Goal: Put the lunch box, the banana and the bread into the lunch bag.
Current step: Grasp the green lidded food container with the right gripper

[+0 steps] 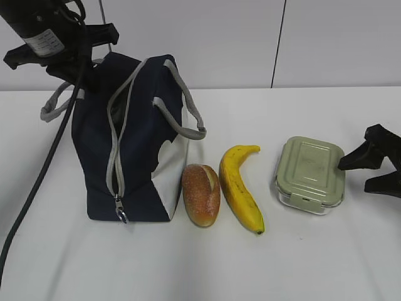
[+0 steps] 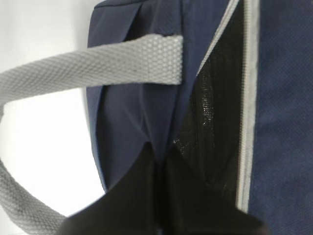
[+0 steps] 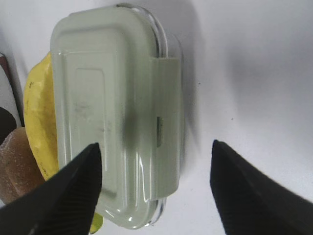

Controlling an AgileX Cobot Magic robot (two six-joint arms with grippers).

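The navy lunch bag (image 1: 141, 138) stands at the left with its grey zipper (image 1: 114, 163) undone. My left gripper (image 1: 80, 68) is at the bag's top left corner, shut on the fabric edge of the opening (image 2: 160, 156); the dark lining (image 2: 215, 122) shows through the gap. The bread (image 1: 200, 194), the banana (image 1: 241, 188) and the green-lidded lunch box (image 1: 310, 175) lie in a row to the right of the bag. My right gripper (image 1: 353, 176) hovers open just right of the lunch box (image 3: 107, 98), with one finger over the lid and the other over the table (image 3: 154, 156).
A grey strap handle (image 2: 98, 68) loops across in front of the left gripper, and a second one (image 1: 188, 110) hangs on the bag's right side. The white table (image 1: 313, 263) is bare in front of the row. A pale wall (image 1: 250, 37) stands behind.
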